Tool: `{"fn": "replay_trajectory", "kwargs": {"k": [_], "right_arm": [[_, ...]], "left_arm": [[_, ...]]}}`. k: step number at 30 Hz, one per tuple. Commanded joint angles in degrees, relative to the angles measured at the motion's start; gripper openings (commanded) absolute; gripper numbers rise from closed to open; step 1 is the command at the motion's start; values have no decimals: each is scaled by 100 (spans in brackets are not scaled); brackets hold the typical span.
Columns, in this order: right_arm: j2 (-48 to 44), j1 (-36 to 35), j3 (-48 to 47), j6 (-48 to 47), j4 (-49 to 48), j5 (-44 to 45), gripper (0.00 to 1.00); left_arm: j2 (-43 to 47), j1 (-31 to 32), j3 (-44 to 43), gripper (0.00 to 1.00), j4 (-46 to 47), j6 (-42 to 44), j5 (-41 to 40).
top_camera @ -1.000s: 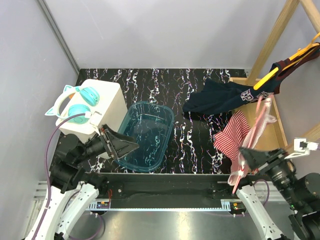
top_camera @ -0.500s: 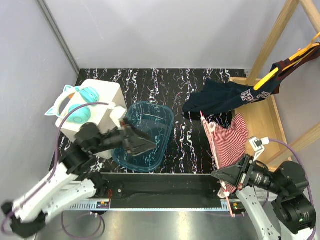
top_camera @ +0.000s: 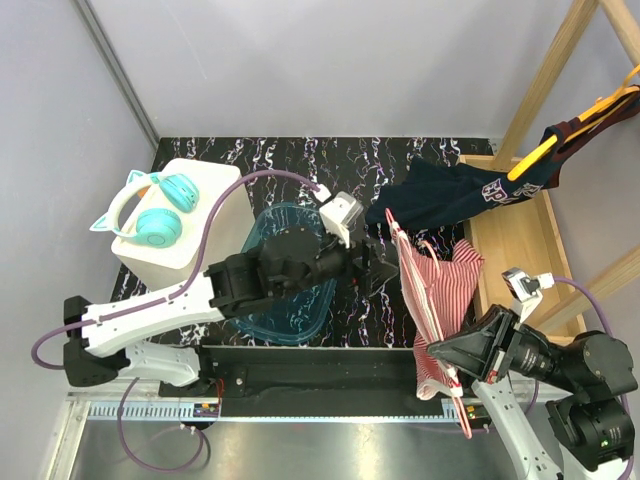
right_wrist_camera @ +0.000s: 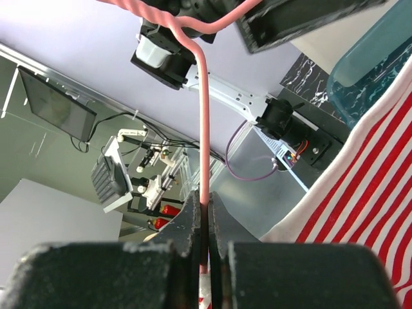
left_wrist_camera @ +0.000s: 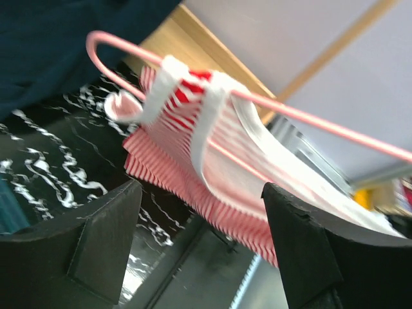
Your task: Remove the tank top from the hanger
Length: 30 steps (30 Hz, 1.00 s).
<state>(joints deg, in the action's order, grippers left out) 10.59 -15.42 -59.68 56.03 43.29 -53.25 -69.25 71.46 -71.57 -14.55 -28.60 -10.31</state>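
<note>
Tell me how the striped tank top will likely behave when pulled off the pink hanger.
Probably floppy: the tank top drapes in folds and sags below the hanger. Likely light, since the thin wire carrying it looks straight. Its straps loop over the wire, so they may snag.

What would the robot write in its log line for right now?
right hand: shut on pink hanger | left hand: open, facing tank top | tank top: on hanger, not yet off
</note>
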Motion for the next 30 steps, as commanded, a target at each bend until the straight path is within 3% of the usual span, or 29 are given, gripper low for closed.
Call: {"fn": "replay_trajectory", "kwargs": {"k": [1,8,11,12,16,21,25,30], "right_arm": [[-171,13,-79,303,-584,-203,0],[-391,13,-79,505,-576,-273,0],[-479,13,-88,576,-567,-291,0],[-505,13,-96,602,-576,-299,0],[-689,13,-114,690,-514,-396,0],[-848,13,-105,699,-304,-449,0],[-944,13,-114,655,-268,-694,0],[-883,13,-325,532,-286,-914,0]], "left_arm": [[-334,61,-586,77,294,285,-867],[-861,61,-1034,61,382,399,-1044],[-985,61,-1149,47,365,469,-1122],[-985,61,-1157,35,365,478,-1149],[-915,17,-1298,10,260,732,-1368],[-686,-360,-1325,0,-83,698,-913],[-624,-958,-1341,0,-197,496,-307],[-1071,-1266,-1850,0,-566,540,-174]]}}
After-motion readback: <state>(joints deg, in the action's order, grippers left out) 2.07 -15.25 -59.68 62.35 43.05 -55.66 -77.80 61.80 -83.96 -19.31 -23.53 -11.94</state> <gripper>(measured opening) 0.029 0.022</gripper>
